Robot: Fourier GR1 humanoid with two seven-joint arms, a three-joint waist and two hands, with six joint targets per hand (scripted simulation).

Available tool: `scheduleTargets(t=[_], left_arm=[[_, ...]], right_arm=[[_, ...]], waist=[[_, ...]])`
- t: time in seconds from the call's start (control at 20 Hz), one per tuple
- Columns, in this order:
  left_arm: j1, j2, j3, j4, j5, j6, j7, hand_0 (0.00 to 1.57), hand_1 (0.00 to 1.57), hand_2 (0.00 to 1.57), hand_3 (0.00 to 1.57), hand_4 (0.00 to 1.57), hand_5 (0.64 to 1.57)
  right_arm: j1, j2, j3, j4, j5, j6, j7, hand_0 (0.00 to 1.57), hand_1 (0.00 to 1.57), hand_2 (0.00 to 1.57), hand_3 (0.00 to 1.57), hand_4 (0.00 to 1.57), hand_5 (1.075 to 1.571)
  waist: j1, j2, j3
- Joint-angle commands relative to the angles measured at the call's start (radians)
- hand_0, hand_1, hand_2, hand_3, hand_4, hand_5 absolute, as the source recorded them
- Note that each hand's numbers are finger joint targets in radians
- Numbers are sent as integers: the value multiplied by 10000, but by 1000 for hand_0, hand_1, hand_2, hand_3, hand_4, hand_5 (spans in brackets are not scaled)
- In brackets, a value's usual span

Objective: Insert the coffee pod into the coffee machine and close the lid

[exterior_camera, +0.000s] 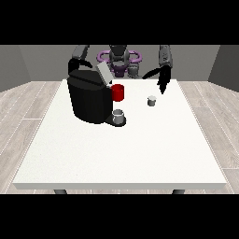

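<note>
One grey mug on coffee machine, coffee pod apart

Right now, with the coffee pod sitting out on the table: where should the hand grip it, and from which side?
Grip the coffee pod across its side wall, coming from above. It stands upright and alone on the white table, clear of the grey mug and the coffee machine, so nothing seems to block a descent. The hand at the view's right hangs just behind it and is probably best placed.
</note>
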Motion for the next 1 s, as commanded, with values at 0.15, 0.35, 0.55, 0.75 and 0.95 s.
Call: scheduleTargets(t=[0.15, 0.35, 0.55, 0.75, 0.95], left_arm=[[-1236, 860, 130, 1806, -1418, 518, -241, 0, 0, 0, 0, 0, 1571], [-1724, 1448, 248, 2977, -1760, 278, -1241, 0, 0, 0, 0, 0, 1571], [-1885, 1569, 312, 4148, -2006, 143, -1228, 0, 0, 0, 0, 0, 1571], [-2669, 1615, 22, 4533, -2471, -191, -498, 0, 0, 0, 0, 0, 1571], [-3111, 1716, 29, 5607, -2852, -73, -1245, 0, 0, 0, 0, 0, 1571]], right_arm=[[-807, 2, 38, 181, 71, -49, 267, 0, 0, 0, 0, 482, 1571], [-1124, 10, -53, 143, 273, -393, 433, 0, 0, 0, 0, 448, 1571], [-1035, -15, -107, 173, 276, -371, 161, 0, 0, 0, 0, 519, 1571], [-1571, -292, -432, 1077, 355, -323, -116, 0, 0, 0, 0, 354, 1571], [-1473, 8, -48, 759, 527, -412, -282, 0, 0, 0, 0, 323, 1571]], waist=[[-439, 1064, -3], [-485, 1622, -6], [-544, 1674, -5], [-411, 1653, 0], [-666, 1997, -4]])
